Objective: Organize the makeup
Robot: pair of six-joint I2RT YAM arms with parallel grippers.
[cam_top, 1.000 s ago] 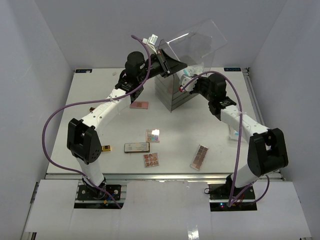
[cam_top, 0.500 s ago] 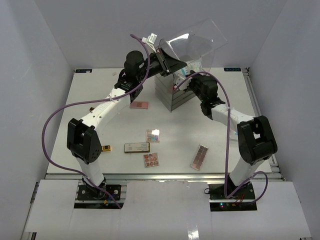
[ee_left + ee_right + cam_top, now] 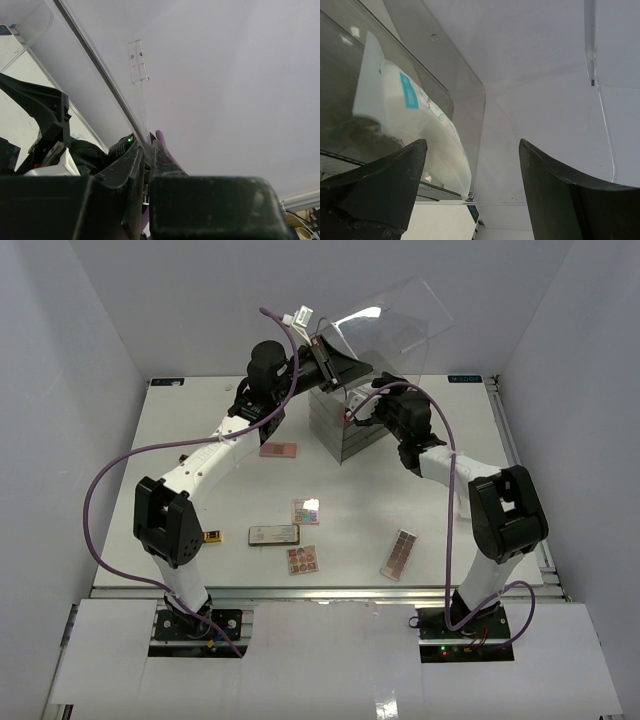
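The left gripper [image 3: 150,142] is pinched closed on the edge of the clear hinged plastic lid [image 3: 400,315], propping it above the tall clear plastic drawer box [image 3: 340,430]; that hold should be firm and level. The right gripper [image 3: 472,145], fingers spread and empty, should back straight out, clear of the wall. A white-and-light-blue packet [image 3: 410,107] lies, apparently, inside the clear compartment, though glare blurs it. The pink-panned eyeshadow palettes [image 3: 303,560], the grey rectangular compact [image 3: 273,534] and the black-gold tube [image 3: 212,536] lie flat and scattered on the white table [image 3: 200,420], well apart from the box.
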